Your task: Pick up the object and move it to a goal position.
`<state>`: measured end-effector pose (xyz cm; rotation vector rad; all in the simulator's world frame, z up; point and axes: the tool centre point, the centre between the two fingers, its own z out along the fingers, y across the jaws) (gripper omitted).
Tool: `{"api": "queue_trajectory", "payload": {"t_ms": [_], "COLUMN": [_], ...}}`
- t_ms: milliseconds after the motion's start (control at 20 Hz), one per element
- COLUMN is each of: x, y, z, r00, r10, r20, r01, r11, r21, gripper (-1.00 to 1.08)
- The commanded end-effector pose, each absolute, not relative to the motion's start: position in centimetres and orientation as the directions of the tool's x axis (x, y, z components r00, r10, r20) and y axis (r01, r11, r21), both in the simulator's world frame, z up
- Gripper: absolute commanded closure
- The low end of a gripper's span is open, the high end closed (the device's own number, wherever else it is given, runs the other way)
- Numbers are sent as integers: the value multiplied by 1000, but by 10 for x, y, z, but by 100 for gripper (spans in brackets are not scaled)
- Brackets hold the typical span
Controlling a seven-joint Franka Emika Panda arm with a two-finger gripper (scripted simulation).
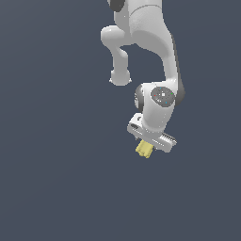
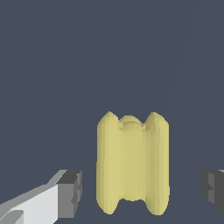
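The white arm (image 1: 155, 56) reaches down from the top of the exterior view, its wrist bent so the gripper (image 1: 147, 145) hangs tilted toward the exterior view's left. The pale yellow object (image 1: 144, 149) pokes out just beneath the gripper's body. In the wrist view the object (image 2: 132, 162) sits between the two dark finger pads (image 2: 70, 193), its long axis crosswise to the line between them and its ridged lobes running along that axis. The fingers are spread, with a visible gap on each side of the object. Plain grey floor (image 1: 52, 179) lies open all around it
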<state>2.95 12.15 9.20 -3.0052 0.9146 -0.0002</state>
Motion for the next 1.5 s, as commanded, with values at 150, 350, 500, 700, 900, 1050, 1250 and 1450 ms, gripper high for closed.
{"api": "queue_trajectory", "payload": {"t_ms": [150,350,500,700,900,1050,1250,1450], "x": [29,29,29,28,29,30,30,30], "y": [122,122,122,122,123,123,123,123], "z": [91,81,65,46,40,41,41,41], "r00": [827,827,826,825,825,825,825,825], "r10": [-562,-563,-564,-565,-565,-565,-565,-565], "r20": [0,0,0,0,0,0,0,0], "r01": [-562,-563,-564,-565,-565,-565,-565,-565], "r11": [-827,-827,-826,-825,-825,-825,-825,-825], "r21": [0,0,0,0,0,0,0,0], "gripper": [-92,-92,-92,-92,-92,108,108,108]}}
